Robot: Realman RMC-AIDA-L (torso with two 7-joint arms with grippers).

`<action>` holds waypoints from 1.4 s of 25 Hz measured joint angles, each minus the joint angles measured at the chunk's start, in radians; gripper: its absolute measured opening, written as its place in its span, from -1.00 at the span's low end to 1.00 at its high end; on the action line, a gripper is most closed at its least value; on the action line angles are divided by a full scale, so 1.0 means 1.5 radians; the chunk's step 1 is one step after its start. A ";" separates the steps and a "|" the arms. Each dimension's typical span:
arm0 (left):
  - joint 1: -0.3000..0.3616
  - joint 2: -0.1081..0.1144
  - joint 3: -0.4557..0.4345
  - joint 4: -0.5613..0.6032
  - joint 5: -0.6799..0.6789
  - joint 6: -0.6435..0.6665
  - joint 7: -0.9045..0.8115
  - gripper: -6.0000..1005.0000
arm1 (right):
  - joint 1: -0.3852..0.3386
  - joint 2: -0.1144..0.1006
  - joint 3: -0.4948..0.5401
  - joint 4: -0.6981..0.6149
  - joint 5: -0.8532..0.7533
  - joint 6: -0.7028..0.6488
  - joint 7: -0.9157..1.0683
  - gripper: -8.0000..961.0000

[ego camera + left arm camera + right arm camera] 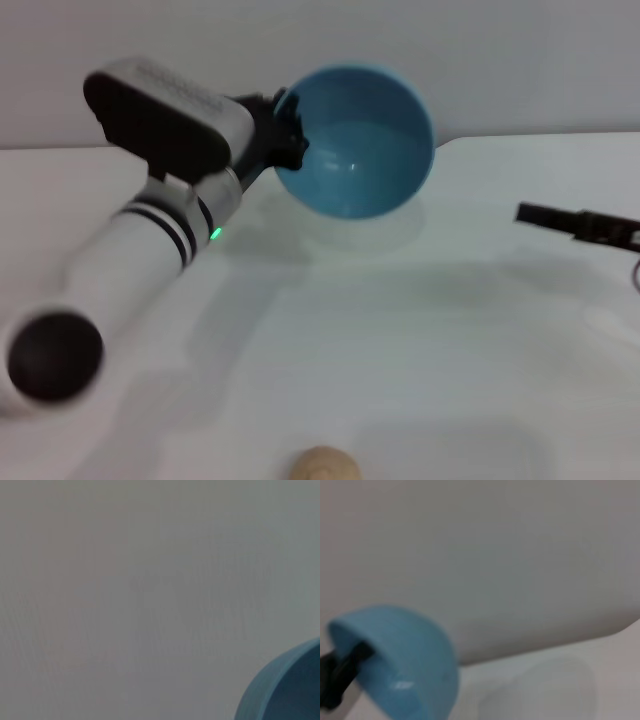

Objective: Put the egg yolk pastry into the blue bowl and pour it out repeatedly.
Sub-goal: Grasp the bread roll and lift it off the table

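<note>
Bare test setup, most likely a lab or robot demo station. Plain white table (420,330) with a shallow recess in its far edge, set against a blank pale grey wall (520,60). No household furnishings, appliances or clutter visible. White robot arm (140,250) with black bands and a green indicator light reaches over the table's left side, which fits a robotics workspace.

White table (420,340) w/ egg yolk pastry (324,465) on it at near edge, nr centre.
</note>
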 joint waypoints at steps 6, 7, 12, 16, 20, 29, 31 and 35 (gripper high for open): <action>-0.059 0.002 -0.232 0.054 -0.034 -0.346 -0.014 -0.97 | 0.035 0.004 -0.058 -0.004 -0.062 0.002 -0.004 -0.17; -0.074 0.003 -0.275 0.078 -0.030 -0.402 -0.027 -0.97 | 0.041 0.004 -0.074 -0.005 -0.069 0.002 -0.007 -0.17; -0.123 0.009 -0.404 0.143 0.052 -0.558 -0.092 -0.97 | 0.061 0.005 -0.168 -0.010 -0.096 0.002 -0.014 -0.17; -0.160 0.010 -0.473 0.146 0.205 -0.669 -0.212 -0.96 | 0.073 0.007 -0.231 -0.012 -0.101 0.001 -0.014 -0.17; -0.210 0.011 -0.527 0.146 0.355 -0.783 -0.316 -0.96 | 0.086 0.017 -0.279 -0.020 -0.101 -0.003 -0.012 -0.17; -0.237 0.011 -0.541 0.137 0.413 -0.887 -0.378 -0.96 | 0.109 0.031 -0.452 -0.028 -0.058 0.009 0.007 -0.13; -0.237 0.013 -0.549 0.136 0.418 -0.898 -0.383 -0.97 | 0.109 0.032 -0.489 -0.032 -0.032 0.009 0.007 -0.12; -0.242 0.013 -0.563 0.130 0.435 -0.919 -0.387 -0.97 | 0.110 0.033 -0.582 -0.055 0.011 0.011 0.005 -0.09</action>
